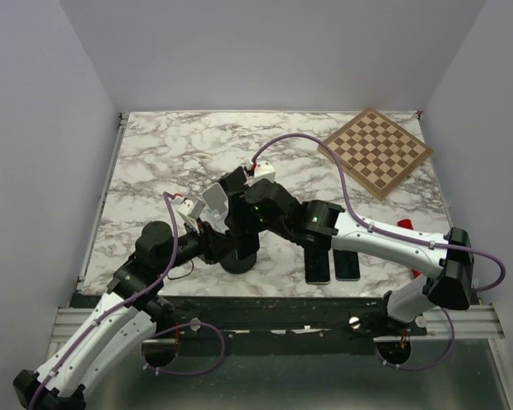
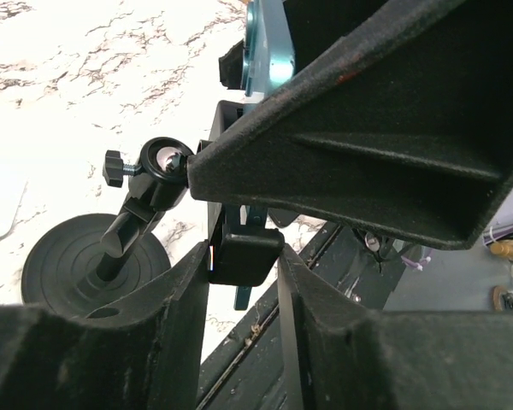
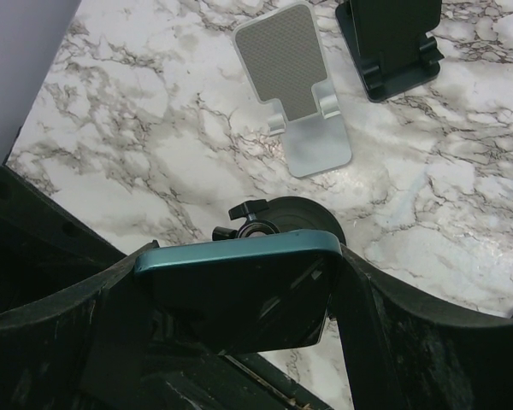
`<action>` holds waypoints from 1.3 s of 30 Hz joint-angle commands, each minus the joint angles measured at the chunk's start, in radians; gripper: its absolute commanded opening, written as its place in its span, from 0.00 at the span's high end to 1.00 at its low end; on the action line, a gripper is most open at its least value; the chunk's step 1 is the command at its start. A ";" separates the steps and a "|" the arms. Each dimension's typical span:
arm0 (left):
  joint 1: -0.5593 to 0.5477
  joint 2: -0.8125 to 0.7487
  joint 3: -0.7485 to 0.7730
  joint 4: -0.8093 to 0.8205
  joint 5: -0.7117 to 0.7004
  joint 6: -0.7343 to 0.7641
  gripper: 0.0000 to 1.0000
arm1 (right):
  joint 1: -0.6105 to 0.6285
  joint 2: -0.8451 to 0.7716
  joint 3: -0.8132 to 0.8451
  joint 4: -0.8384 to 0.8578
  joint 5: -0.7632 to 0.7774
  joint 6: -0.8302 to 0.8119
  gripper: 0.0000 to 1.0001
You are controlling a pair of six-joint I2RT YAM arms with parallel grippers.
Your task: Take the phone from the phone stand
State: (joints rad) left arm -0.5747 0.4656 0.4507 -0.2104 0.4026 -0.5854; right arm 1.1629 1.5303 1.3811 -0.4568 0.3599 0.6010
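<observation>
Teal phone [image 3: 239, 299], in phone stand [image 2: 77, 256] at near edge of tabletop [image 1: 171, 145], is clamped by right gripper [image 3: 244, 254] jaws, stand cradle pinched by left gripper [image 2: 244, 265] jaws; stand could be tipped if phone is pulled askew.

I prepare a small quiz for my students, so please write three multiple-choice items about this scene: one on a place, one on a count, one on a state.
1. Where on the table does the chessboard lie?
A. far right corner
B. near left corner
C. middle of the near edge

2. How many phones lie flat on the table?
A. none
B. two
C. four

3. What does the right claw do?
A. hangs open over bare marble
B. grips the teal-edged phone by its sides
C. holds a silver stand

Answers:
1 A, the top view shows it at the far right.
2 B, two dark phones lie side by side.
3 B, the right wrist view shows its fingers against both edges.
</observation>
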 commanded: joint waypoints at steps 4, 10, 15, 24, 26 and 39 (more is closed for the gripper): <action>-0.011 -0.004 0.026 0.075 0.008 0.007 0.72 | -0.007 0.019 -0.009 -0.008 0.010 0.001 0.99; -0.013 -0.020 -0.006 0.103 0.037 0.001 0.92 | -0.008 -0.027 -0.085 0.065 0.020 -0.054 0.99; -0.012 -0.027 -0.021 0.112 0.063 0.001 1.00 | -0.033 -0.049 -0.144 0.128 -0.041 -0.109 0.99; -0.012 -0.035 -0.029 0.096 0.092 0.011 1.00 | -0.087 -0.111 -0.236 0.252 -0.217 -0.203 0.99; -0.012 -0.036 -0.027 0.075 0.071 0.013 1.00 | -0.089 -0.113 -0.241 0.263 -0.250 -0.224 0.99; -0.012 -0.060 -0.035 0.033 0.016 -0.013 1.00 | -0.116 -0.128 -0.301 0.318 -0.293 -0.350 0.99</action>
State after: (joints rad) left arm -0.5831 0.4366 0.4183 -0.1665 0.4294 -0.5671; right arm 1.0767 1.4139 1.1400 -0.1200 0.0868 0.3294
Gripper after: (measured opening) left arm 0.381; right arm 0.811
